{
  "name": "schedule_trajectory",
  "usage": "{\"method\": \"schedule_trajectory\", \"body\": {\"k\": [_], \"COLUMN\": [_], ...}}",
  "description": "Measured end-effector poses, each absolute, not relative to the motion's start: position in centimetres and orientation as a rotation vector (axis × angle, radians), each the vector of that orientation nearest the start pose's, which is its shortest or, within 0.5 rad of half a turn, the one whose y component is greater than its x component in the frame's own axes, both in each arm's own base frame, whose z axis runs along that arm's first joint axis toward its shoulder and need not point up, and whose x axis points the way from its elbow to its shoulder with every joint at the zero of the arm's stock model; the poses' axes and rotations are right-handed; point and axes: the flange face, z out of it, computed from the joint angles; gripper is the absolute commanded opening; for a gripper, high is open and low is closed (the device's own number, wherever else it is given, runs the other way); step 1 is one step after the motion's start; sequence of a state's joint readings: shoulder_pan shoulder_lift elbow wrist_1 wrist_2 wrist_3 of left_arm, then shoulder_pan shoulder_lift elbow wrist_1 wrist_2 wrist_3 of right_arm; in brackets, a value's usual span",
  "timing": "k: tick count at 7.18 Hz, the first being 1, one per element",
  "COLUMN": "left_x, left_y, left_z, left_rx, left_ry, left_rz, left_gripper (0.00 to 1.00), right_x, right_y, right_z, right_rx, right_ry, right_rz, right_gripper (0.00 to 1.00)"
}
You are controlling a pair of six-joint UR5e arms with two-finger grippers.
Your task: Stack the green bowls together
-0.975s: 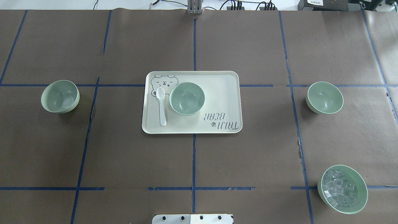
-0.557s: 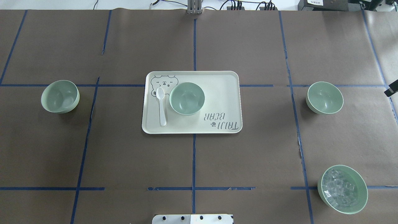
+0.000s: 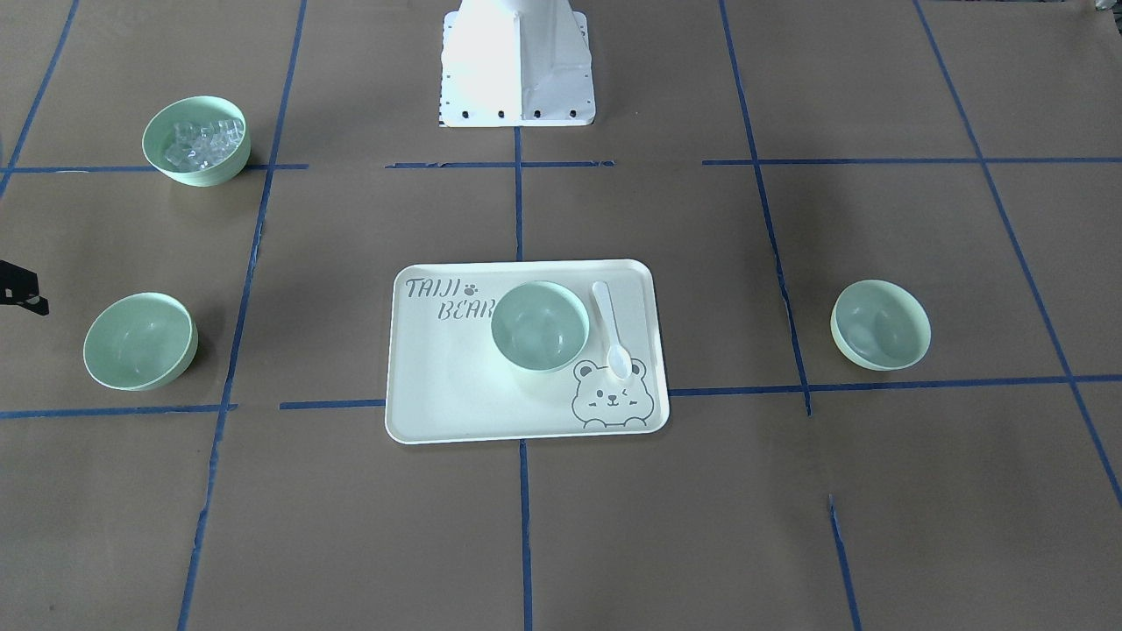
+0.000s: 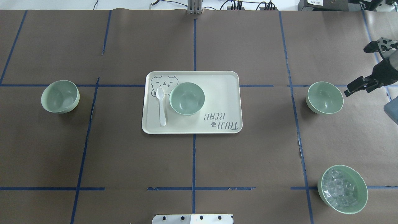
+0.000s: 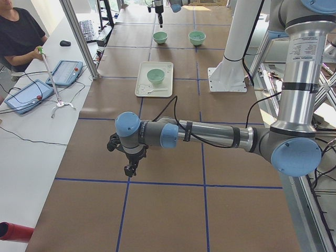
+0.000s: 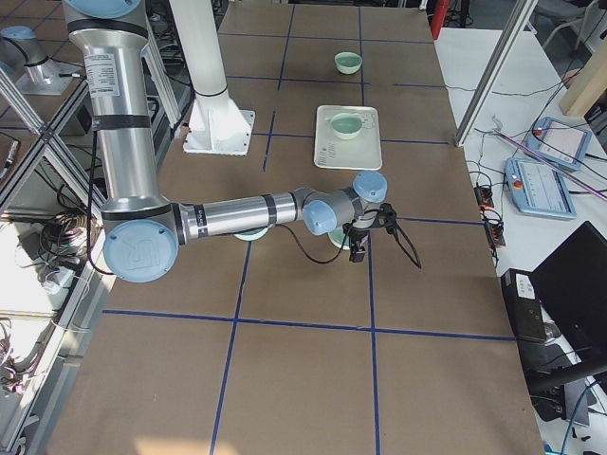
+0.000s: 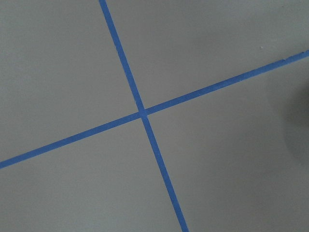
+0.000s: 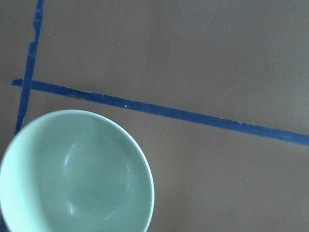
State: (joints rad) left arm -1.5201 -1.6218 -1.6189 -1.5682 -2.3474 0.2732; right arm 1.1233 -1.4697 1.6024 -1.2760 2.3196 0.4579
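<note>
Three plain green bowls stand apart, upright and empty. One is on the table's left [image 4: 60, 96] [image 3: 880, 324]. One sits on the bear-print tray [image 4: 187, 98] [image 3: 539, 326]. One is on the right [image 4: 324, 97] [image 3: 140, 340] and fills the lower left of the right wrist view [image 8: 77, 174]. My right gripper [image 4: 357, 70] is open and empty. It hovers just right of the right bowl, and one finger shows in the front view [image 3: 19, 294]. My left gripper [image 5: 128, 164] shows only in the left side view, well above bare table. I cannot tell if it is open.
The pale tray [image 4: 224, 93] at table centre also holds a white spoon [image 4: 161, 105]. A green bowl of clear cubes [image 4: 342, 189] stands at the near right. The robot base [image 4: 192, 218] is at the near edge. Blue tape lines [image 7: 142, 113] cross the brown table cover.
My right gripper has come in from the right edge of the overhead view to beside the right bowl. The bowls, tray and spoon have not moved.
</note>
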Motion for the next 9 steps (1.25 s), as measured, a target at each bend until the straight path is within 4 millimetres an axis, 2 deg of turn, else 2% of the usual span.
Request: {"method": "schedule_trajectory", "body": {"k": [1,2,3,4,5,6,9], "left_x": [-3.7,-3.7,-3.7,-3.7,-3.7,-3.7,-3.8], "left_y": [-52.1,-52.1,-52.1,-52.0,-52.0,-52.0,-51.9], "left_z": [60.9,60.9,60.9,60.9,60.9,60.9,61.0], "left_rx": [0.181,0.183,0.183,0.184,0.184,0.184,0.182], "left_ry": [0.762,0.761,0.761,0.761,0.761,0.761,0.761], "left_rz": [0.346,0.347,0.348,0.348,0.348,0.348,0.347], "left_gripper": [1.0,1.0,1.0,1.0,1.0,1.0,1.0], "right_x": [-20.0,-21.1,-21.6,-22.1,-22.5,-22.7,-23.0], "right_y": [-52.3,-52.0,-52.0,-51.9,-51.8,-51.7,-52.1], "right_z": [55.7,55.9,56.6,57.3,57.7,57.8,57.1], "right_rx": [0.039,0.03,0.018,0.005,-0.003,-0.008,-0.007], "right_ry": [-0.823,-0.81,-0.798,-0.789,-0.785,-0.784,-0.792], "right_rz": [-0.093,-0.058,-0.042,-0.038,-0.04,-0.041,-0.036], "right_gripper": [0.92,0.91,0.83,0.56,0.2,0.0,0.0]}}
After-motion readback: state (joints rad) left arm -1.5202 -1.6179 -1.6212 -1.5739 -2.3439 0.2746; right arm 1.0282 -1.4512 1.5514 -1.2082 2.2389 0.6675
